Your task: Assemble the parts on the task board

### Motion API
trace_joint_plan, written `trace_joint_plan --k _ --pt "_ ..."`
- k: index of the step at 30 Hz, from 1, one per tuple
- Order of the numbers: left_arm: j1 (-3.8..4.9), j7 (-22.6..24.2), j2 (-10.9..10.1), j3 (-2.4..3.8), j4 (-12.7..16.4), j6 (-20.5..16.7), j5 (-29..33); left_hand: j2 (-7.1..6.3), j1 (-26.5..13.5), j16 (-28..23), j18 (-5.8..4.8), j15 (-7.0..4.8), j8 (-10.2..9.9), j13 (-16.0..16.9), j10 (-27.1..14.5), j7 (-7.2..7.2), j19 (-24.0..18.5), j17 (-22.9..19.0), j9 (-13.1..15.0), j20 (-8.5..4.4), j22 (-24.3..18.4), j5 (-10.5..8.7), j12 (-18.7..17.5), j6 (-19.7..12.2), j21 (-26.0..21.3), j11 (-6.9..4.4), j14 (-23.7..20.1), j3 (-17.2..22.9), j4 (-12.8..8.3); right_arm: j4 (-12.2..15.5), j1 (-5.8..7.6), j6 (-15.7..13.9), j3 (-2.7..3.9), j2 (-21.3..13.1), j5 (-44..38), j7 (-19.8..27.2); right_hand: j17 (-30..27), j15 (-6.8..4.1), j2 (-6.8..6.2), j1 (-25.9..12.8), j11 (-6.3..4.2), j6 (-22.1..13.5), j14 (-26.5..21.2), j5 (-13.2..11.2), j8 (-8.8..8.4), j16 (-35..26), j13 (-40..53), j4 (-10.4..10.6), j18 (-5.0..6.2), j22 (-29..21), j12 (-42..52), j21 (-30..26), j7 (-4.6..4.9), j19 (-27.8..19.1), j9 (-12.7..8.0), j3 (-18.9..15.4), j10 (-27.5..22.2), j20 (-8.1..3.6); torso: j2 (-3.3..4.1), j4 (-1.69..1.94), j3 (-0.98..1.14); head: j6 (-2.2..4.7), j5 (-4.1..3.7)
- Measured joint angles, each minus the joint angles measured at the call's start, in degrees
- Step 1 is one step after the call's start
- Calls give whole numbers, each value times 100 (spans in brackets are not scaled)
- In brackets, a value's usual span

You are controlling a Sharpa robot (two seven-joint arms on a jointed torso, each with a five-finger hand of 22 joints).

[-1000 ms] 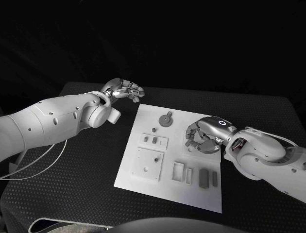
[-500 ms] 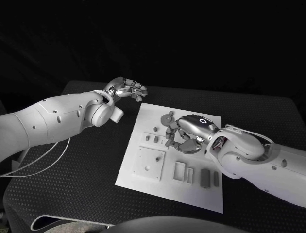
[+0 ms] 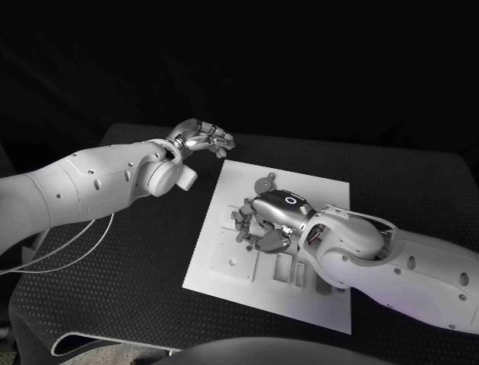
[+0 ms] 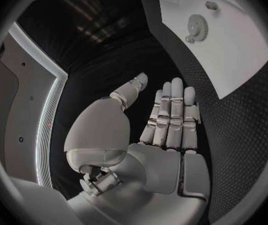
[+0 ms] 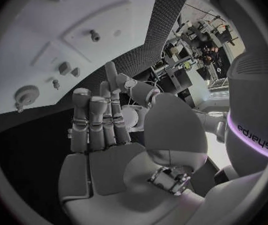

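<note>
Head view: the white task board [image 3: 311, 186] lies in the middle of the black surface [image 3: 119, 266]. The right hand [image 3: 264, 224] hovers over the small parts [image 3: 264, 184], fingers apart, holding nothing.

Left wrist view: the left hand [image 4: 165, 125] is flat and empty beside the board.

Right wrist view: the right hand's fingers [image 5: 99, 120] are straight.

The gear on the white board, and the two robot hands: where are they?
gear [image 3: 264, 183], head view, on its toothed disc.
left robot hand [image 3: 204, 138], head view, on its curled fingers.
right robot hand [image 3: 271, 219], head view, on its back.
</note>
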Motion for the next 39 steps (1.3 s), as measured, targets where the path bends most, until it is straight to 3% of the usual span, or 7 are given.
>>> trace_joint_plan --k 2,5,13,23,39 --pt "0 -1 18 0 5 0 0 0 0 0 0 0 0 0 0 0 0 0 0 0 0 0 0 0 0 0 0 0 0 -46 5 4 -73 86 -31 2 0 0 14 14 0 -1 0 0 -1 0 0 0 0 0 -5 0 0 0 0 0 0 0 0 -3 -1 -5 18" --pt "2 -3 40 0 3 0 0 0 0 0 0 0 0 0 0 0 0 6 0 0 0 0 0 0 0 0 0 0 0 -106 -3 18 -236 190 -79 2 0 0 14 14 0 -2 0 0 -2 0 2 0 0 0 -16 0 1 0 0 -1 0 1 0 -9 0 -19 50" --pt "6 -4 62 2 1 1 0 0 0 -22 0 0 0 -5 0 0 0 11 0 0 1 0 0 0 0 0 0 0 0 -311 -60 28 -383 378 -193 2 -1 0 16 11 0 -4 0 -1 17 0 6 -23 0 0 -22 0 2 -1 0 9 0 1 4 1 10 -46 88" --pt "4 -4 69 2 -1 1 1 0 0 -22 0 0 0 -5 0 0 0 12 0 0 5 0 0 0 0 0 0 0 0 -458 -195 26 -416 507 -308 18 -1 0 38 -11 0 -16 0 -6 17 0 10 -24 0 0 -27 0 -4 -1 5 7 0 3 3 5 10 -79 136" --pt "6 -4 66 1 0 2 1 0 0 -22 0 0 0 -4 0 0 0 22 0 0 9 0 0 0 0 0 0 0 0 -562 -231 66 -437 528 -376 20 -2 0 37 -12 0 -24 0 -22 16 1 10 -48 0 0 -49 20 3 5 11 16 0 14 1 -1 8 -112 157"
